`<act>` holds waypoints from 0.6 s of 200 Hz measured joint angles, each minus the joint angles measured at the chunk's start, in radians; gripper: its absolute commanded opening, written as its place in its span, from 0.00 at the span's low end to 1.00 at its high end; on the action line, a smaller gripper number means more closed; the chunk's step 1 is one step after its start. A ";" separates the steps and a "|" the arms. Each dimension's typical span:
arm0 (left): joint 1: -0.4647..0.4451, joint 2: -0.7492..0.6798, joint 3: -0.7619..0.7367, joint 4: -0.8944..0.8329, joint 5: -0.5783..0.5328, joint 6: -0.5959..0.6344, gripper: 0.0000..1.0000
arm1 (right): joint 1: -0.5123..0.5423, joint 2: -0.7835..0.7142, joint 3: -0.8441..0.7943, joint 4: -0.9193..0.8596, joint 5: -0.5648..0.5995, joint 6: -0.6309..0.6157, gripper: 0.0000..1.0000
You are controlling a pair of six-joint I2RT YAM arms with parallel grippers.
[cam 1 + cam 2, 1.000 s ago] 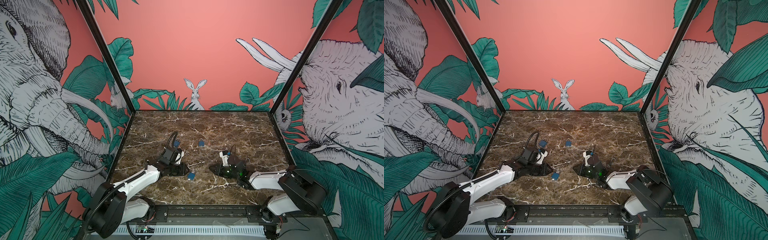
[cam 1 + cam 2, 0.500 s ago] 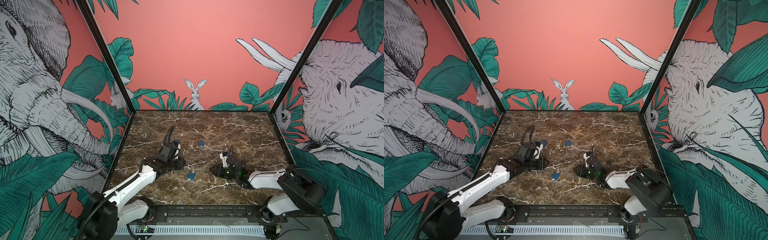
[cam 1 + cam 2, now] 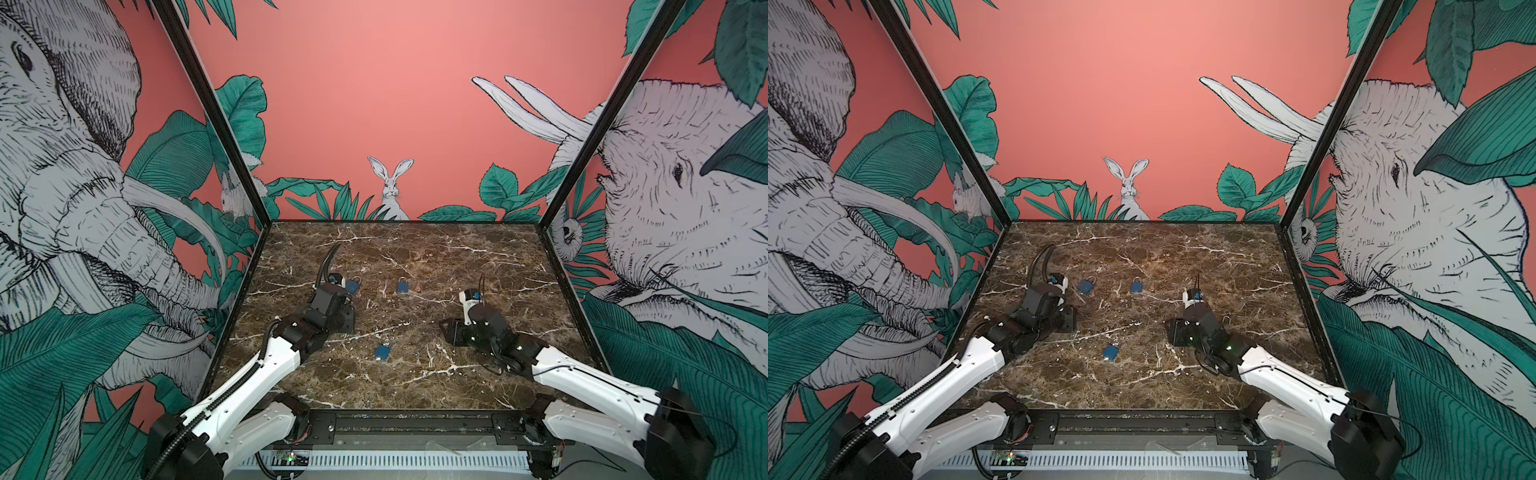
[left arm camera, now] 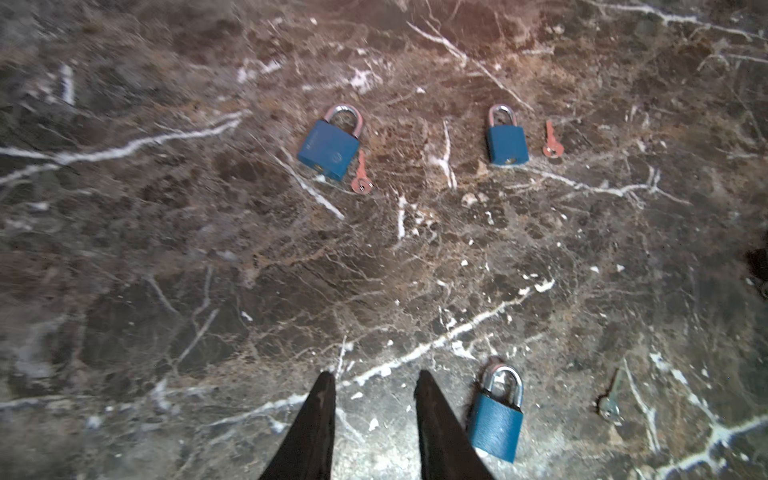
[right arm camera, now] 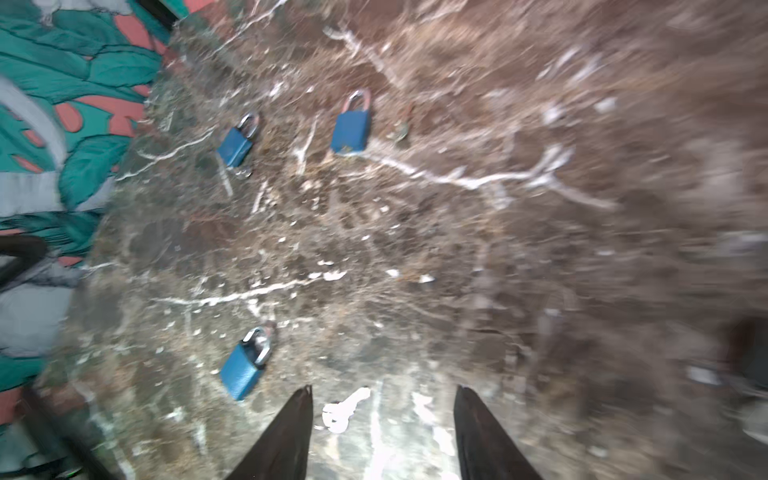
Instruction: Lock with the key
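Observation:
Three blue padlocks lie on the marble table: a near padlock (image 3: 382, 352) (image 3: 1111, 352) (image 4: 496, 415) (image 5: 245, 365), a far-left padlock (image 3: 353, 286) (image 4: 328, 149) and a far-middle padlock (image 3: 402, 286) (image 4: 507, 145). A reddish key (image 4: 361, 178) lies beside the far-left padlock and another key (image 4: 552, 143) beside the far-middle one. A third key (image 5: 345, 409) (image 4: 610, 405) lies flat on the marble to the right of the near padlock, well below my open right gripper. My left gripper (image 4: 375, 374) (image 3: 347, 320) is open and empty, raised well above the table, behind and to the left of the near padlock.
Black frame posts and printed walls close the table on three sides. The black front rail (image 3: 415, 419) runs along the near edge. Bare marble (image 3: 478, 257) stretches behind and to the right of the padlocks.
My right gripper's jaws have spread apart and the gripper has risen higher above the table. My left arm has drawn back and to the left, away from the near padlock.

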 measured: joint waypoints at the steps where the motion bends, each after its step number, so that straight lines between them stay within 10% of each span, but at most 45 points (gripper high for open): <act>1: 0.000 -0.001 0.001 0.000 -0.003 0.002 0.34 | 0.000 -0.004 0.000 -0.003 0.002 0.001 0.78; 19: 0.000 -0.020 0.013 -0.001 -0.088 0.025 0.39 | 0.000 -0.096 0.000 -0.097 0.115 -0.019 0.99; 48: 0.000 -0.048 0.014 0.010 -0.222 0.072 0.42 | 0.000 -0.208 0.009 -0.238 0.309 -0.044 0.99; 76: 0.000 -0.071 -0.003 0.067 -0.320 0.119 0.73 | -0.015 -0.243 0.039 -0.343 0.452 -0.072 0.99; 120: 0.000 -0.088 -0.067 0.153 -0.523 0.154 0.96 | -0.094 -0.208 0.090 -0.440 0.574 -0.113 0.99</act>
